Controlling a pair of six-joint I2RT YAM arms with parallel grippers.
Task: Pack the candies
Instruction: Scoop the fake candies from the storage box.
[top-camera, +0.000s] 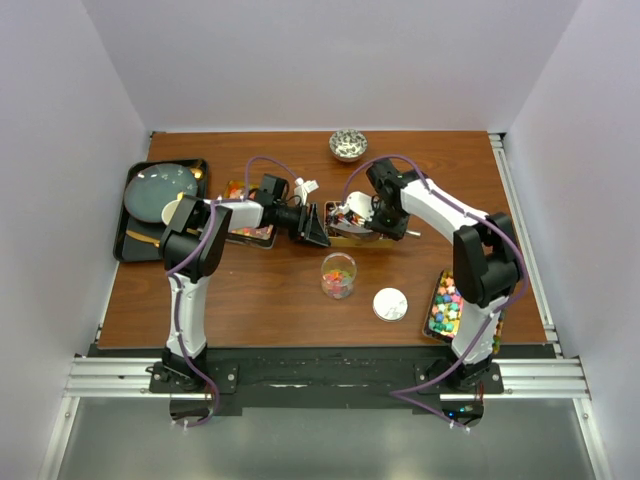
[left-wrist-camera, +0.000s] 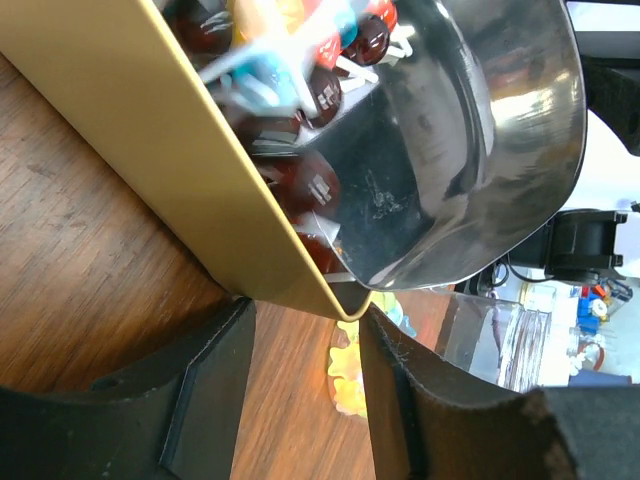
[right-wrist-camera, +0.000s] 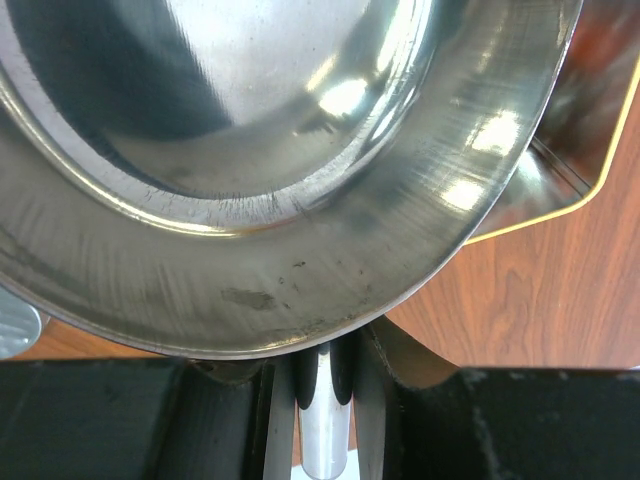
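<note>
Steel fills the right wrist's view: the right gripper is closed tight on the thin handle of a steel scoop, whose polished bowl sits directly ahead of the jaws. Just past it lies the rim of a gold tray.

The left gripper has its jaws partway apart and clamped on that tray's corner, with the wall running across the gap and touching both fingers. Beyond these jaws, inside the tray, wrapped candies in red, blue and white are heaped against the scoop's lip. White marks on one dark wrapper are too blurred to read.

From above, both grippers meet at the tray in the middle of the wooden table. Back from the jaws, towards the arm bases, stands an open clear jar partly filled with mixed candies. A white lid lies flat beside it.

Well off to the right of the jaws, beside the right arm, a side tray holds bright candies. Left of the jaws, partly under the left arm, another tray holds orange-red gummies. Further left, a dark plate sits on a black tray. Far ahead of both jaws stands a small patterned bowl.
</note>
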